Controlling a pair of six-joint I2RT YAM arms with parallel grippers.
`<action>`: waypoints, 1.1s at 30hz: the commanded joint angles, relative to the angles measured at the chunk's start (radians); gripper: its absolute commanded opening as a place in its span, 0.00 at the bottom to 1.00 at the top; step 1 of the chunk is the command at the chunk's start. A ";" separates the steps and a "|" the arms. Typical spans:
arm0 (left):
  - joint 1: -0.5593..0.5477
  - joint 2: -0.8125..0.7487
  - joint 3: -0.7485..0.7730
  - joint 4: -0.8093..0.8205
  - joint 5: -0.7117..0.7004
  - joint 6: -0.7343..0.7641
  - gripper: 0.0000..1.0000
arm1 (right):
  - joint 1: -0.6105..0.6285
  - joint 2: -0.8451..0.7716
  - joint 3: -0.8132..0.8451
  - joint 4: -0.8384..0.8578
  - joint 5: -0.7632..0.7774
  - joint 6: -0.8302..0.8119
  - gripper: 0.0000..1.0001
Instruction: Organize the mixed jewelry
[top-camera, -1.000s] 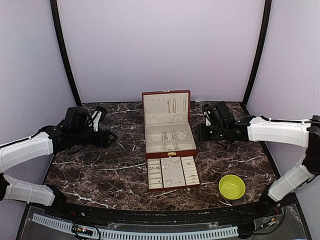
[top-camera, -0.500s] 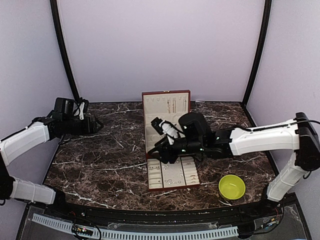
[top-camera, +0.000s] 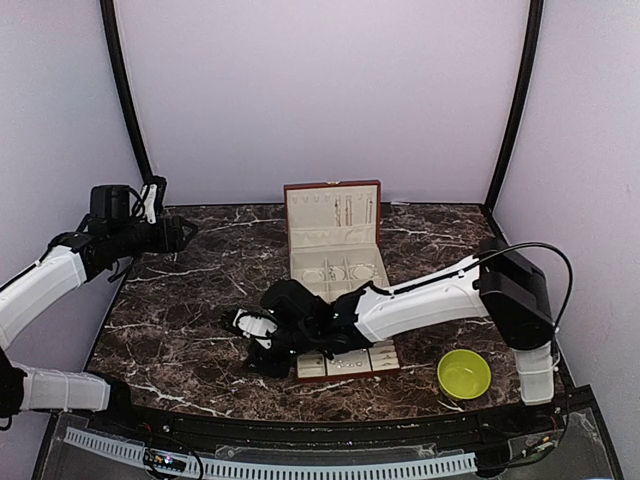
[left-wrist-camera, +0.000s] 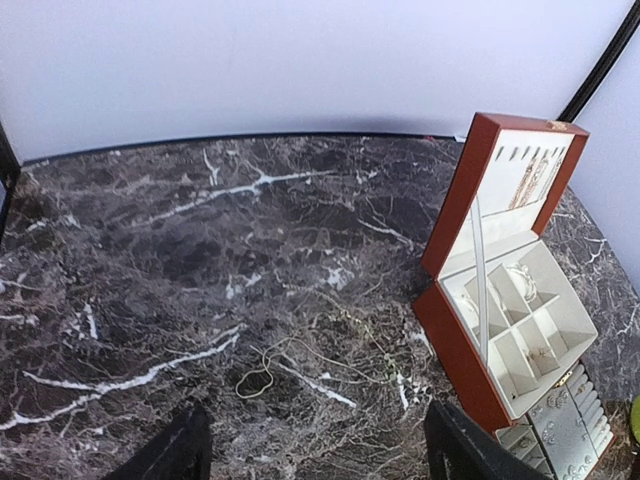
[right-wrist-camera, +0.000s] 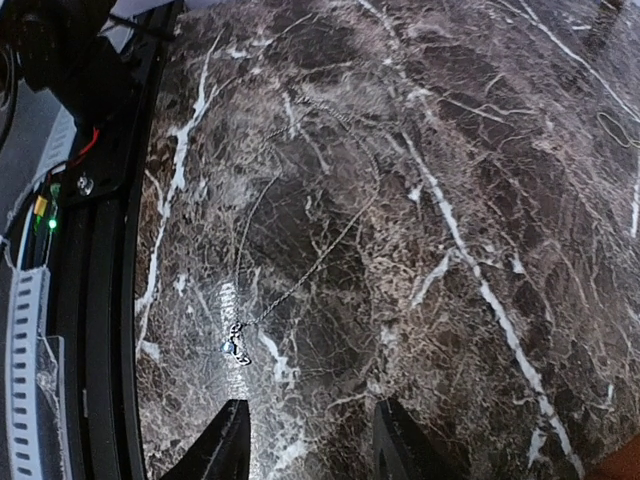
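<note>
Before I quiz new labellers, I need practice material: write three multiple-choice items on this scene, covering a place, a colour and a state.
1. Where does the bowl sit? A near right of the table; B far left corner; C centre.
2. The box's outside is: A black; B reddish-brown; C white.
3. The box's lid is: A shut; B removed; C raised open.
A: it stands by the near right edge. B: its walls show that. C: its cream lining faces the camera.

Open box (top-camera: 333, 240), tray (top-camera: 350, 365), bowl (top-camera: 463, 374), marble table (top-camera: 190, 300).
</note>
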 joint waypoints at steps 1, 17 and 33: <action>0.006 -0.083 -0.017 0.004 -0.046 0.041 0.76 | 0.047 0.072 0.091 -0.089 0.012 -0.085 0.41; 0.006 -0.121 -0.021 -0.006 -0.065 0.048 0.76 | 0.134 0.251 0.288 -0.198 0.083 -0.143 0.26; 0.007 -0.123 -0.024 -0.003 -0.070 0.051 0.76 | 0.134 0.309 0.350 -0.247 0.156 -0.121 0.16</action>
